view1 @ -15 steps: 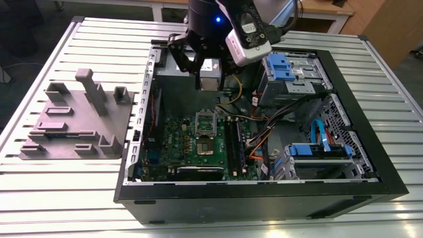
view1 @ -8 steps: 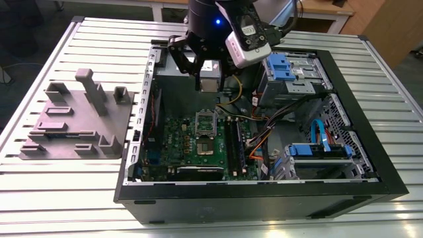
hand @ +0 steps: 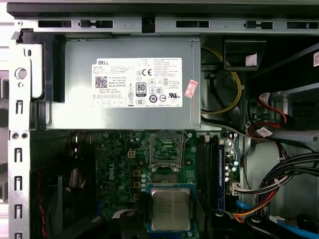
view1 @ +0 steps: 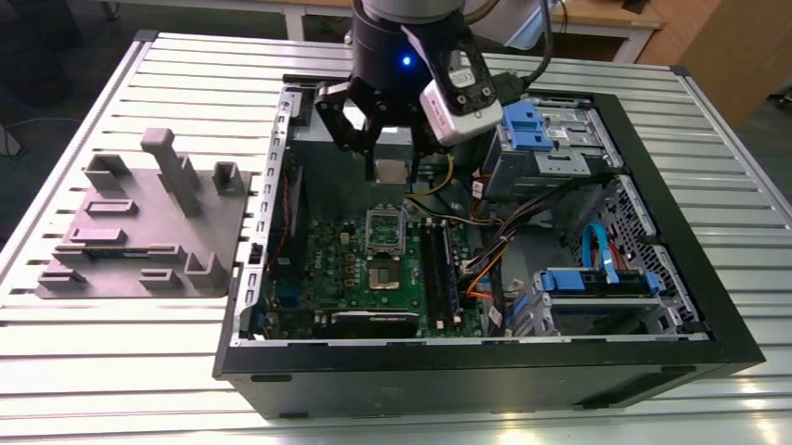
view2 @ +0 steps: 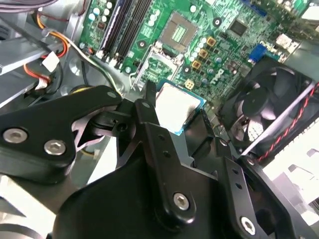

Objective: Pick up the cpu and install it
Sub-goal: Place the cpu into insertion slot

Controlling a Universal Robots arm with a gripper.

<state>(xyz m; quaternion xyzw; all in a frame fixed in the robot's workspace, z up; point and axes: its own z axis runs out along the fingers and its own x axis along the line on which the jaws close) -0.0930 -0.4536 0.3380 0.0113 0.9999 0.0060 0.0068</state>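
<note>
We see the gripper clamped on the cpu; in the exterior view, the socket lies at its six o'clock.

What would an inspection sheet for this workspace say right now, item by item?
Surface: slatted metal table, carrying an open computer case.
Job's things: cpu held above the motherboard; socket uncovered, unfilled.
Clutter: grey moulded tray on the exterior view's left, beside the case.
Grippers: gripper shut on the cpu, inside the case.
Cables: coloured wire bundles beside the board; blue cable.
Surroundings: wooden furniture beyond the table.
</note>
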